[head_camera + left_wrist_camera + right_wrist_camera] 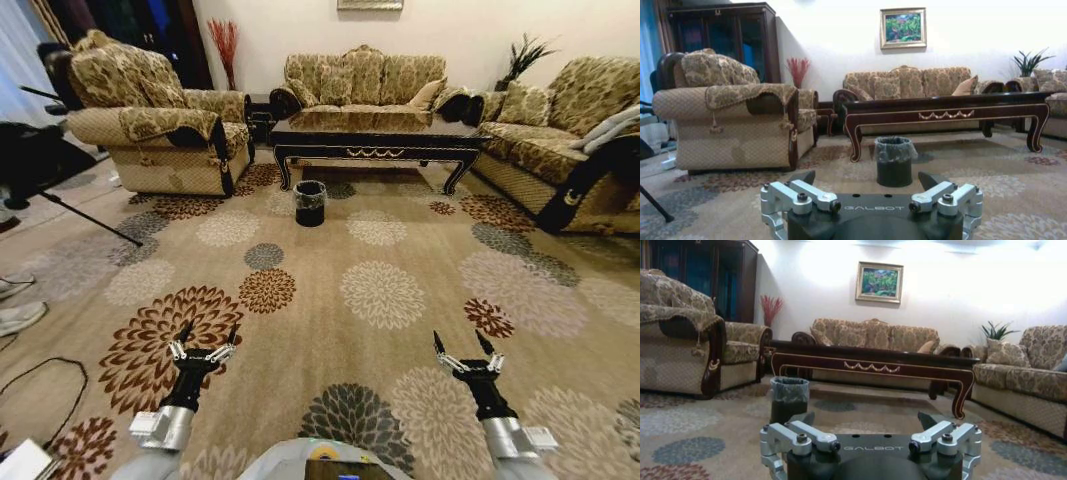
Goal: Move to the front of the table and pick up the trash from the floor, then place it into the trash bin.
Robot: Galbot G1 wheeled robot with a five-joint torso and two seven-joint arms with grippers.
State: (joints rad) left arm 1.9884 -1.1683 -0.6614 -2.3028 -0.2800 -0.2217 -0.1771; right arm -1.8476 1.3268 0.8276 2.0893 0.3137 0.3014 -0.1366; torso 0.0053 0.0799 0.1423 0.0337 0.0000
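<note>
The robot is seen well back from the desk (375,135), a long low piece of dark glossy wood with gold scrollwork, standing between the sofas at the far side of the room. Both arms are held forward and low over the floor (380,290), a beige carpet of round flower medallions. The left gripper (204,334) is held with its fingers spread apart and nothing between them; the right gripper (463,344) is likewise splayed and empty.

The trash cannot be made out on the carpet from this distance; it is judged to lie somewhere near the desk front, lost in the busy pattern. Being scraps, it should be very light, soft and crushable, easily flicked away by a fingertip, so a pinch straight down across the bulk of each piece would be called for.

The trash bin (310,202) is stood on the carpet just before the desk's left end, upright, its clear crinkled liner folded over the rim. What lies inside cannot be told from here.
</note>
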